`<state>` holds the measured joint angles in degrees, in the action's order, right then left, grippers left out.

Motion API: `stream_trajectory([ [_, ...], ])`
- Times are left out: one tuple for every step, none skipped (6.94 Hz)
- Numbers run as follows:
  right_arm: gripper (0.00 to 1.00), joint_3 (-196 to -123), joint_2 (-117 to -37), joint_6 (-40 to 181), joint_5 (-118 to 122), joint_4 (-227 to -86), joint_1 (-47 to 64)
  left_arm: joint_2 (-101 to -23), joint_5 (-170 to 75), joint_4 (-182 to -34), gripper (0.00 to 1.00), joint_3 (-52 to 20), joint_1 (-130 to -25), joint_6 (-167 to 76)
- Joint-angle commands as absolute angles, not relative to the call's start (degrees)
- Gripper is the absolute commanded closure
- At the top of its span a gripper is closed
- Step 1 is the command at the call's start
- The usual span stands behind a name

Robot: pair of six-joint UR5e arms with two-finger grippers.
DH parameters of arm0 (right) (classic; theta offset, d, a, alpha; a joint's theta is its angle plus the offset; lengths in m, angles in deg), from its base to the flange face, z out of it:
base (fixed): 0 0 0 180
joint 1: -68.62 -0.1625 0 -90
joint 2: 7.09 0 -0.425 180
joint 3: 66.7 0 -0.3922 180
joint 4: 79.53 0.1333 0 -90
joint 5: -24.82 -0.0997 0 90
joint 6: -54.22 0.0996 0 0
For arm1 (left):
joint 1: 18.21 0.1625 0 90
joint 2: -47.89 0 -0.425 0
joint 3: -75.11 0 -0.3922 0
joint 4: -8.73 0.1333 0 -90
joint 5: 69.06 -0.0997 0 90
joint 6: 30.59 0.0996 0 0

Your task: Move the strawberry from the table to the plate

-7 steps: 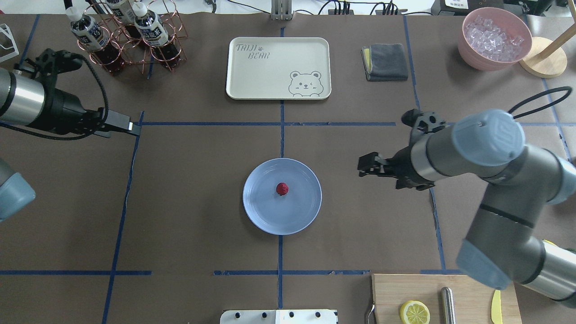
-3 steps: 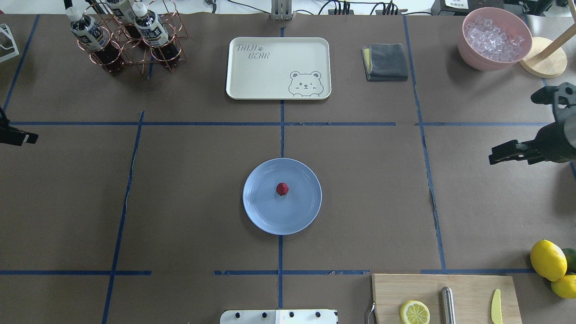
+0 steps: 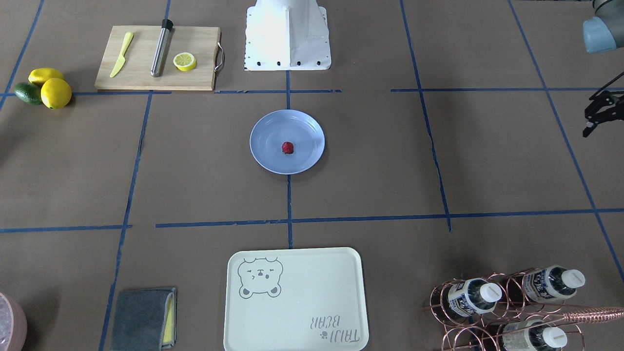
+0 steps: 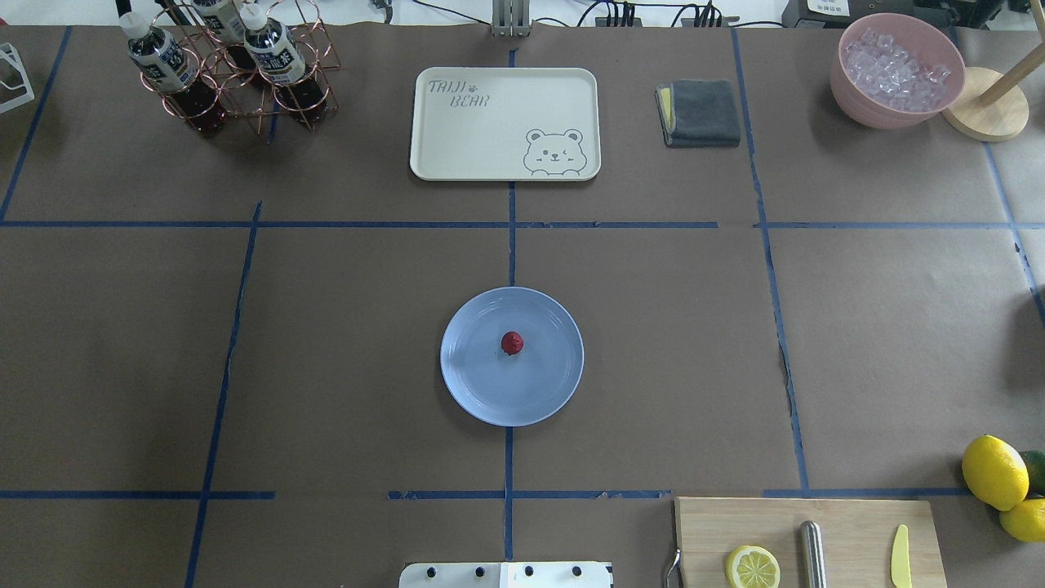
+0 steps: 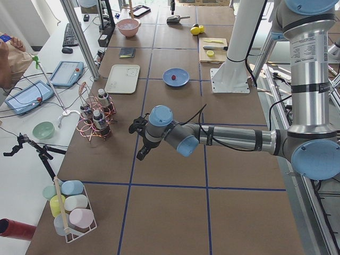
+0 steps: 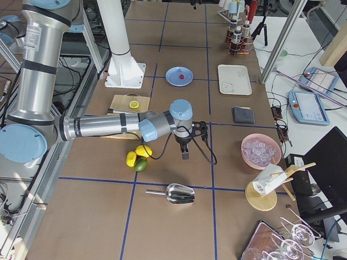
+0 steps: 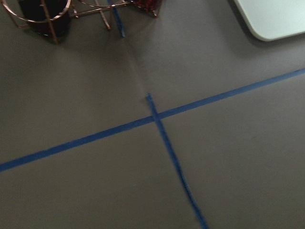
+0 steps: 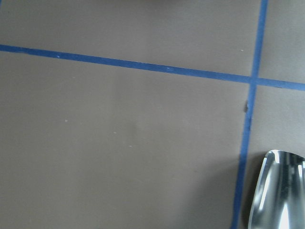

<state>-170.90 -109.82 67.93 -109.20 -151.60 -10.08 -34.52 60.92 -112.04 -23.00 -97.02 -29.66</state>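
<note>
The strawberry (image 4: 512, 343), a small dark red berry, lies near the middle of the pale blue plate (image 4: 465, 392) on the brown table (image 4: 351, 327). The front view shows the same: strawberry (image 3: 287, 147) on the plate (image 3: 265, 158). Both grippers are far from it. My left gripper (image 3: 591, 119) hangs at the table's left end, near the bottle rack, and I cannot tell whether it is open or shut. My right gripper (image 6: 185, 149) shows in the left and right side views, beside the lemons, but its state cannot be told either. Neither wrist view shows any fingers.
A cream bear tray (image 4: 504, 122), a grey cloth (image 4: 700, 112), a copper bottle rack (image 4: 237, 65) and a pink bowl of ice (image 4: 898, 69) line the far side. A cutting board (image 4: 849, 523) with a lemon half, whole lemons (image 4: 993, 471) and a metal scoop (image 6: 176, 193) sit on the right.
Both arms have drawn back outward and left the overhead view, the left one to the left, the right one to the right. The strawberry and plate have not moved.
</note>
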Motion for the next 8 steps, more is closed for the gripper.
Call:
stream_trajectory([
  [0.0,-166.4,-110.3,54.7,-112.9,-155.8,-18.5,-35.3,70.2,-98.7,0.0,-21.4,-103.6,-22.9],
  [0.0,-166.7,-109.1,49.5,-112.9,-161.7,-19.8,-34.4,71.5,-97.4,0.0,-22.2,-103.8,-22.9],
  [0.0,-167.0,-106.1,45.8,-112.9,-168.5,-21.3,-34.6,71.6,-97.2,0.0,-22.1,-103.8,-23.8],
  [0.0,-167.4,-102.9,44.9,-112.8,-173.7,-21.8,-35.6,71.5,-95.2,0.0,-22.5,-104.0,-23.8],
  [0.0,-168.1,-102.5,44.9,-112.6,-174.2,-21.9,-36.7,71.2,-89.8,0.0,-25.2,-104.1,-23.8],
  [0.0,-169.0,-102.4,44.9,-112.6,-177.0,-21.5,-36.1,70.8,-87.3,0.0,-27.5,-104.1,-23.4],
  [0.0,-169.3,-101.4,44.9,-112.0,-177.7,-21.3,-35.1,70.9,-87.4,0.0,-27.6,-104.2,-23.1],
  [0.0,-169.7,-101.2,44.9,-112.2,-178.0,-21.3,-35.2,70.9,-87.5,0.0,-27.1,-104.2,-23.1],
])
